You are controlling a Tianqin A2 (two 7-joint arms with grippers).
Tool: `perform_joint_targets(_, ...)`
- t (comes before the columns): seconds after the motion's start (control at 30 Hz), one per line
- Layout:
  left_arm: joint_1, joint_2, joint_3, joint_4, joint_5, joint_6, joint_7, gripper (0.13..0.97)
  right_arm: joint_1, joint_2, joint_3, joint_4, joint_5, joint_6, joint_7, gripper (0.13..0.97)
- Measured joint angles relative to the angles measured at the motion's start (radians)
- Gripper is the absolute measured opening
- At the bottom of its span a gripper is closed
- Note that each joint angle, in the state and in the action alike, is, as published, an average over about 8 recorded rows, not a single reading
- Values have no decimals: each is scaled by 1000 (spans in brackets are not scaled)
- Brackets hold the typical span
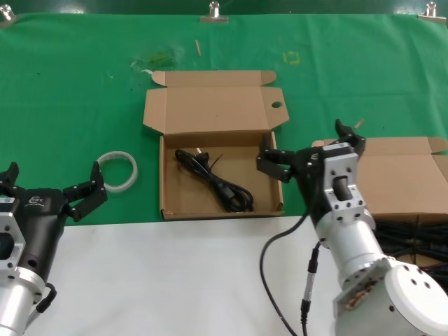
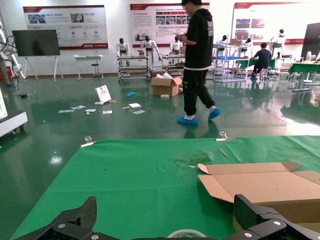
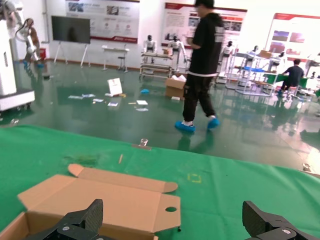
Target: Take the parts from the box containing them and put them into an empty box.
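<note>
Robotics lab / demo hall: beyond left gripper (image 2: pixel 165 227), glossy green floor (image 2: pixel 125 125), wall posters (image 2: pixel 65 20), humanoid robots on stands (image 2: pixel 147 50), workbenches w/ staff, person in blue shoe covers (image 2: pixel 197 60).

A green cloth (image 1: pixel 84 91) covers the far part of the table, and metal clips (image 1: pixel 214 12) hold its far edge. The near part of the table is a white surface (image 1: pixel 175 280). A white ring (image 1: pixel 116 170) lies on the cloth near the border with the white surface. A small wooden stick (image 1: pixel 197 47) and a yellow square mark (image 1: pixel 291 58) are further back on the cloth. Behind the table, a person in black clothes and blue shoe covers (image 3: pixel 205 70) walks on a shiny green floor. An open cardboard carton (image 2: pixel 165 85) and scattered papers (image 2: pixel 100 107) are on that floor.
</note>
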Motion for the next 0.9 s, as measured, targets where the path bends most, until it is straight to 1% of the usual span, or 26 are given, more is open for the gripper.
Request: perform_joint_targets(0.9, 0, 0, 0, 0, 0, 0, 0, 965, -184, 0, 274, 76, -344, -241, 476, 966)
